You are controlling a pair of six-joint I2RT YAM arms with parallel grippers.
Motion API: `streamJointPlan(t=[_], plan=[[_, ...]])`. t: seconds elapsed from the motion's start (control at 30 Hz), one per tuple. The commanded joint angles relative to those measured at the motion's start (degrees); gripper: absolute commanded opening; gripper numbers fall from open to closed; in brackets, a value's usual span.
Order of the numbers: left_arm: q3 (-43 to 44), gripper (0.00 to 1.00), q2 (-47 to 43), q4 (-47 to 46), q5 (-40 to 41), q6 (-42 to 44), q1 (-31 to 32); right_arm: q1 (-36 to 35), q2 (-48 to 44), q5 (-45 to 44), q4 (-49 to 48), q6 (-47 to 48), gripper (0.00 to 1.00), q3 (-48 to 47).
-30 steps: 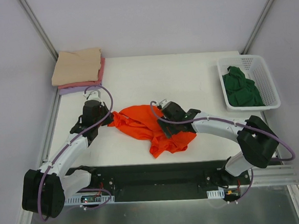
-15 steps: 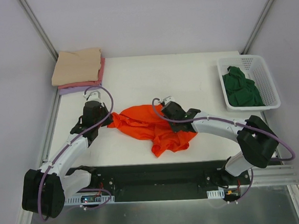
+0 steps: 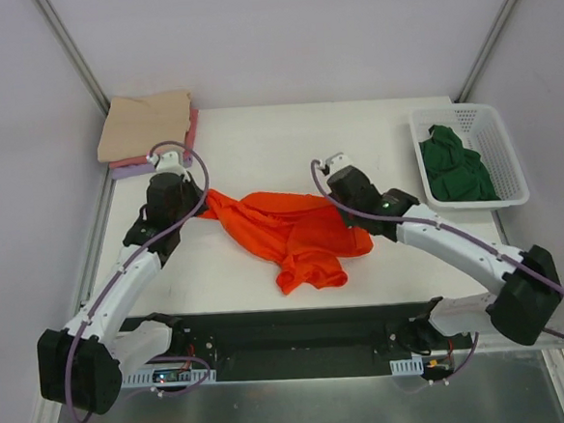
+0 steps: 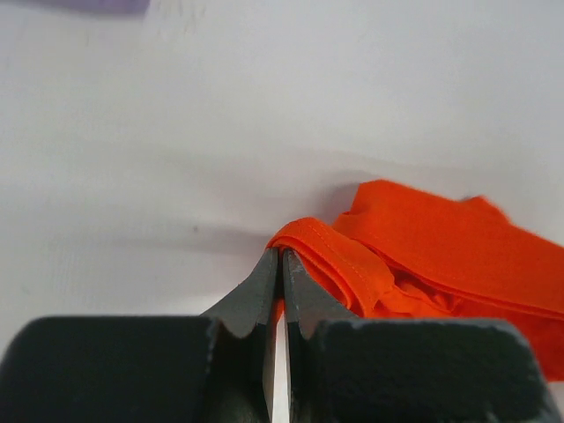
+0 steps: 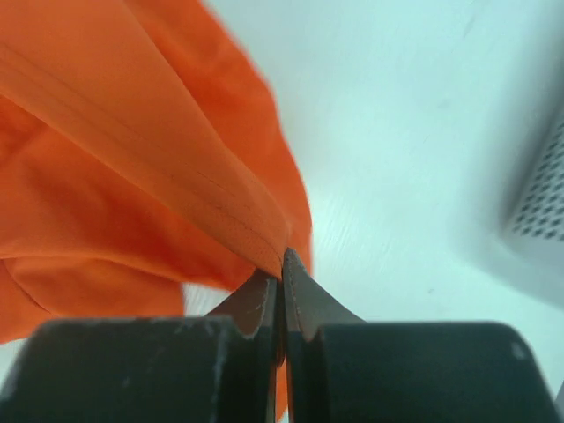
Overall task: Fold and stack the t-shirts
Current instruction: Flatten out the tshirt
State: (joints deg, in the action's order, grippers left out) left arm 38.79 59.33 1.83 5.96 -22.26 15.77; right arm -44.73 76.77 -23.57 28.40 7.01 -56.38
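We see a white plastic mesh basket (image 3: 464, 116) at the far right of the white rectangular tabletop (image 3: 287, 143); a black mounting plate (image 3: 300, 331) lines its near edge.

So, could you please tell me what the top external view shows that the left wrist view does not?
Only the top external view shows the right pincer gripping the other end of the orange shirt, the dark green shirt in the white basket, and the folded beige shirt at the far left corner. Only the left wrist view shows, close up, the left pincer shut on a folded orange hem. Both show the orange shirt, the left pincer and the white table.
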Motion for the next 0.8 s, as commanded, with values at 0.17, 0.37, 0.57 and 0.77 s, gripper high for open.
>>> streamJointPlan(t=[0.17, 0.37, 0.57, 0.77], plan=[[21.3, 0.0, -9.0, -2.4, -0.9, 7.6, 0.1, 0.1, -12.1, -5.5, 7.1, 17.9, 0.0, -27.9], [31.3, 0.0, -15.3, -2.4, -5.8, 11.8, 0.1, -0.2, -16.8, 6.0, 14.1, 21.6, 0.0, -43.3], [37.6, 0.0, -21.5, -2.4, -11.8, 13.3, 0.1, -0.4, -23.0, 19.2, 13.4, 19.3, 0.0, -51.4], [43.2, 0.0, -23.6, -2.4, -14.0, 14.2, 0.1, -0.2, -26.4, 20.0, 16.2, 16.6, 0.0, -55.1]])
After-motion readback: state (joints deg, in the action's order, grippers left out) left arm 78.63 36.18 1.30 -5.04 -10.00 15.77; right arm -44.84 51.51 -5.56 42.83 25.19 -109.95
